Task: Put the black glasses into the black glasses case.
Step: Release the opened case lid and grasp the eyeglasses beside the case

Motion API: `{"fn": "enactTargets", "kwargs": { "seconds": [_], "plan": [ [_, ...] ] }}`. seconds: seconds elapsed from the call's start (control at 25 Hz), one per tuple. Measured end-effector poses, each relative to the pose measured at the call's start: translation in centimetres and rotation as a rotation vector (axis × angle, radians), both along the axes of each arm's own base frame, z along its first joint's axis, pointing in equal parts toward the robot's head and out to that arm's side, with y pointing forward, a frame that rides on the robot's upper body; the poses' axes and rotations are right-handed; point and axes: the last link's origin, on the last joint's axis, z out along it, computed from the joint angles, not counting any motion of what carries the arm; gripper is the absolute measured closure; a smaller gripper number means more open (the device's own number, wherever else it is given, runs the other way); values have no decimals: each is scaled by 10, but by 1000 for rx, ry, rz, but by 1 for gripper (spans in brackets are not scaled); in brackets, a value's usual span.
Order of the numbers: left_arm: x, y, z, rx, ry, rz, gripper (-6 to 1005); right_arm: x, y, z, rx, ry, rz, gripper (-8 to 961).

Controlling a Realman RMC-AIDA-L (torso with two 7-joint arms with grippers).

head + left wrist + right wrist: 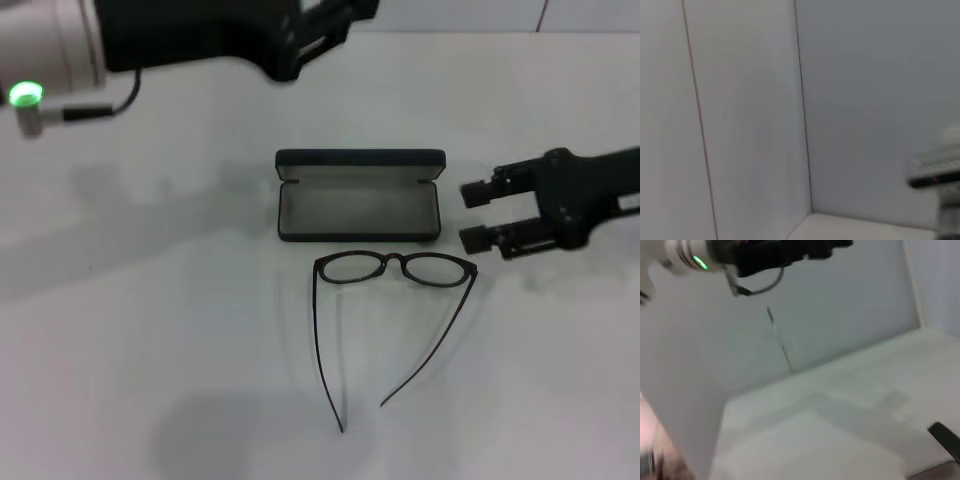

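Right claw, fingers spread apart and gripping nothing, reaches in from the right edge of the head view, well above the table, just beside the right end of the case and the right lens corner of the glasses. Glasses lie on the table just in front of the case, lenses toward it, temples unfolded and pointing back toward the robot; they appear not to touch the case. Case sits open, lid raised at the far side, grey lining bare. Left arm is held high across the top left of the head view; its claw cannot be made out, so its state cannot be told. Progress, as judged: case ready, glasses not yet grasped; gripping, lifting and placing all remain.
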Motion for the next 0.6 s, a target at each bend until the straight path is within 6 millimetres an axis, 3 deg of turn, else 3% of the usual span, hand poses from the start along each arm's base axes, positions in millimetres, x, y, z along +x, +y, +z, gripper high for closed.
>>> {"fn": "enactTargets", "kwargs": {
  "seconds": [0.12, 0.32, 0.44, 0.6],
  "plan": [
    [-22, -2, -5, -22, -13, 30, 795, -16, 15, 0, -12, -142, 15, 223],
    [-60, -11, 1, -83, -170, 49, 796, -49, 33, -18, -30, -342, 79, 400],
    [-89, -20, 6, -107, -253, 67, 796, -68, 34, -41, -44, -463, 143, 397],
    [-117, -30, -3, -108, -275, 80, 797, -89, 31, -69, -43, -541, 224, 399]
  ]
}}
